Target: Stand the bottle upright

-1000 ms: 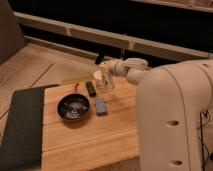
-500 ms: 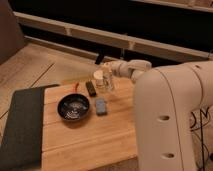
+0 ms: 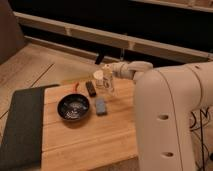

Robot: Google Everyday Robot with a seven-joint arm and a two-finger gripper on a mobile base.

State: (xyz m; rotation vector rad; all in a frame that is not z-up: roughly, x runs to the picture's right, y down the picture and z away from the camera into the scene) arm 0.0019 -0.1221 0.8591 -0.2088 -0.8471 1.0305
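The bottle (image 3: 108, 83) is slim, whitish and partly clear. It stands about upright on the wooden table (image 3: 90, 137), near the far edge. My gripper (image 3: 107, 71) is at the bottle's top, reaching in from the right on the white arm (image 3: 131, 69). A short cream cup (image 3: 98, 76) stands right beside the bottle on its left. A flat blue-grey block (image 3: 101, 105) lies just in front of the bottle.
A black bowl (image 3: 73, 107) sits left of the block. A small dark flat object (image 3: 91, 88) and a thin orange-red item (image 3: 76, 86) lie behind the bowl. A dark mat (image 3: 21, 125) covers the table's left side. My white body (image 3: 170, 120) fills the right.
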